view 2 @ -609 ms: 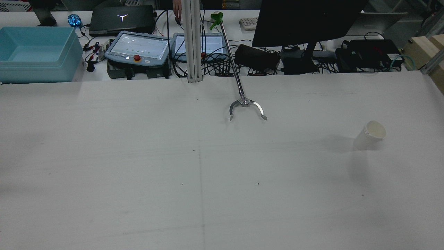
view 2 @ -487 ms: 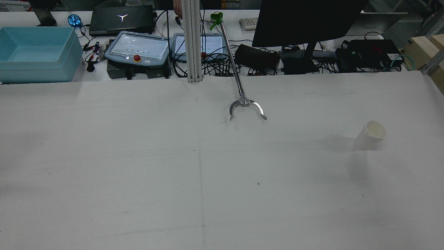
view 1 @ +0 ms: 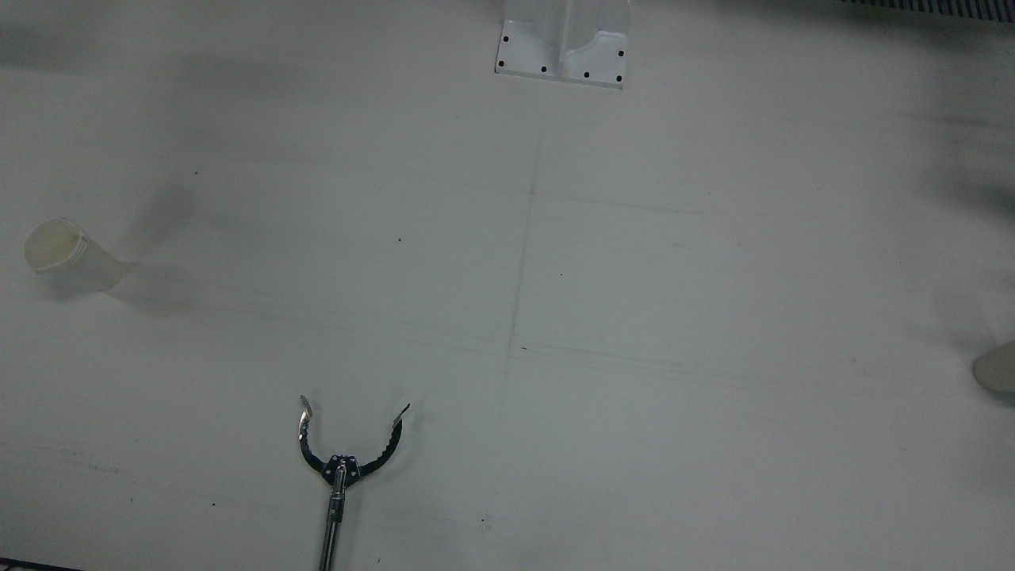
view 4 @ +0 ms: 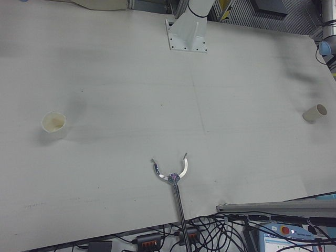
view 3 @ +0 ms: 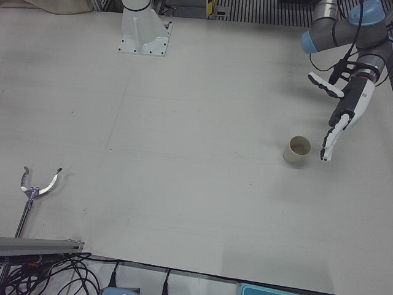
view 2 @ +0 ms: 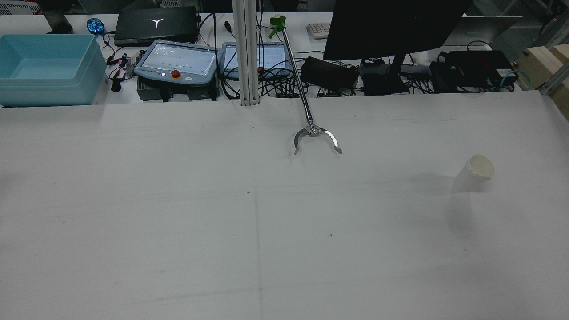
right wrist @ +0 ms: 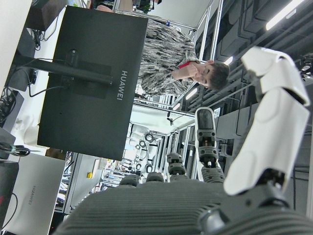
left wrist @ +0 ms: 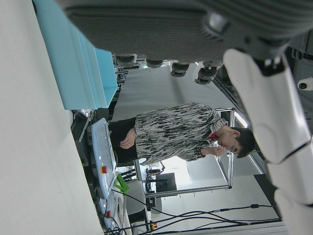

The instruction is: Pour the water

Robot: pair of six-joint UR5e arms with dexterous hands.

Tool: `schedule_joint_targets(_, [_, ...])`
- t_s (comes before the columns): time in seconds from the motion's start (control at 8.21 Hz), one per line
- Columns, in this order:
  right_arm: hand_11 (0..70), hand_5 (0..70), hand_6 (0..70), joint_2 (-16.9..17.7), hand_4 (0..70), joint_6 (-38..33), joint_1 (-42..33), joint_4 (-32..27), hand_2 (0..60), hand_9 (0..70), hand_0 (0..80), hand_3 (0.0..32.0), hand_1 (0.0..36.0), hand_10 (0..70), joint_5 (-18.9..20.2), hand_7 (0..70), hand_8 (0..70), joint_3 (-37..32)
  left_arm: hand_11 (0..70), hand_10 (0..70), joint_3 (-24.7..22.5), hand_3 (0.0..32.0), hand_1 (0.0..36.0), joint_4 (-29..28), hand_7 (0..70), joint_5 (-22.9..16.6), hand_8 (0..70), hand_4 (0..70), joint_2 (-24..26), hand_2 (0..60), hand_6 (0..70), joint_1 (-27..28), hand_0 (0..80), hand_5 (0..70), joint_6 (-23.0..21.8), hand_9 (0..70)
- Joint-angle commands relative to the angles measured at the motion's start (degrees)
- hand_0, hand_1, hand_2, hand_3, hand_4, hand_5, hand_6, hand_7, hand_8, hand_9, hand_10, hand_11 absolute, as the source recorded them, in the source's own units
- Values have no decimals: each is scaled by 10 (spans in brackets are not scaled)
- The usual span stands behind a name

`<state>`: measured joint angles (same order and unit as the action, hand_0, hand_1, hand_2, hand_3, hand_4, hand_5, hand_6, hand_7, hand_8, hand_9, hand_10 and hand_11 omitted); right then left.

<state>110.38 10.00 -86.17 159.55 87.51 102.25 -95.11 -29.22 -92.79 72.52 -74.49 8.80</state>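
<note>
Left-front view: left hand (view 3: 345, 114) spread, empty, beside cup (view 3: 297, 150) (table's edge side); right hand's (right wrist: 264, 127) fingers unclear.

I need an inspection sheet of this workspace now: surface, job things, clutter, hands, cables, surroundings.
Surface: white table, bare except the items below.
Job's things: one paper cup upright on the robot's right half; another cup upright on its left half.
Clutter: reach-grabber tool, claw open, lying on the table.
Hands: left hand open, beside the second cup, apart from it; right hand open, holding nothing.
Cables: tangled cables beyond the table's far edge.
Surroundings: monitor, teach pendant, blue bin.
</note>
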Motion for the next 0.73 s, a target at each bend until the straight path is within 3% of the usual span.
schedule_joint_targets(0.0, [0,314,78,-11,194,29,29,31,298,1,482,0,190,0,0,78,5,16,27,6,213,42,170,-168,27,-1,0,109,47,107,19,-4,505,0,85,0])
schedule_joint_targets(0.24, [0,330,92,-16,230,35,48,73,295,9,484,0,188,0,-1,116,8,57,15,3,268,12,104,-202,12,-2,0,134,61,133,17,0,449,0,106,0])
schedule_joint_targets(0.37, [0,311,78,-41,174,36,59,80,281,5,481,0,187,0,-1,99,5,62,15,4,275,8,86,-203,16,-5,0,133,76,136,18,0,420,0,128,0])
schedule_joint_targets(0.61, [0,332,105,-54,282,40,88,131,301,12,481,0,180,0,-1,130,11,97,26,9,274,4,108,-179,19,-12,0,150,92,118,18,3,460,0,144,0])
